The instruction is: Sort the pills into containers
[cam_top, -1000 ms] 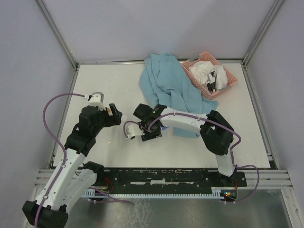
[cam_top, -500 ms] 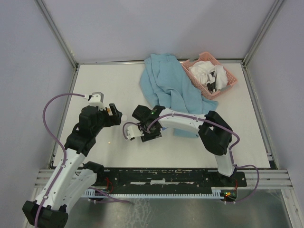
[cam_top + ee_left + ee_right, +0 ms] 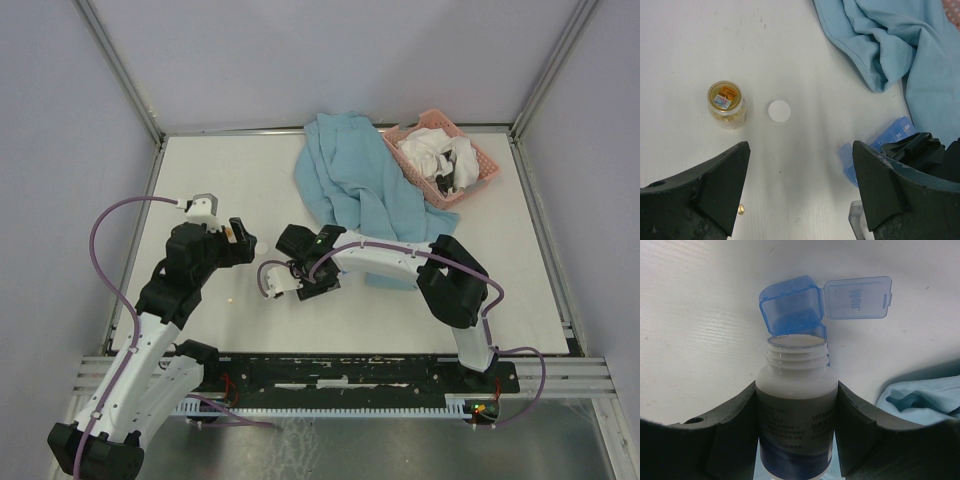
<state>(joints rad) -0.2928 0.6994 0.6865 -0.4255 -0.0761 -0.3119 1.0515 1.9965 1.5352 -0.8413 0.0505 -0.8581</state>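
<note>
Counted 1 white bottle (image 3: 796,405), 1 blue organiser strip (image 3: 795,312), 1 little glass jar (image 3: 727,104), 1 white cap (image 3: 779,110), 1 loose pill (image 3: 741,210) on the surface, 1 blue towel (image 3: 355,185), 1 pink basket (image 3: 484,160).

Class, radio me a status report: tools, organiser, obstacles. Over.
Left tool open, empty. Right tool shut on white bottle, mouth at organiser, one lid up. Loose pill on table near left tool.

Towel (image 3: 360,190) far right, organiser (image 3: 896,130) centre, jar (image 3: 727,104) & cap (image 3: 779,110) left obstruct; gaps btwn prob. passable.
</note>
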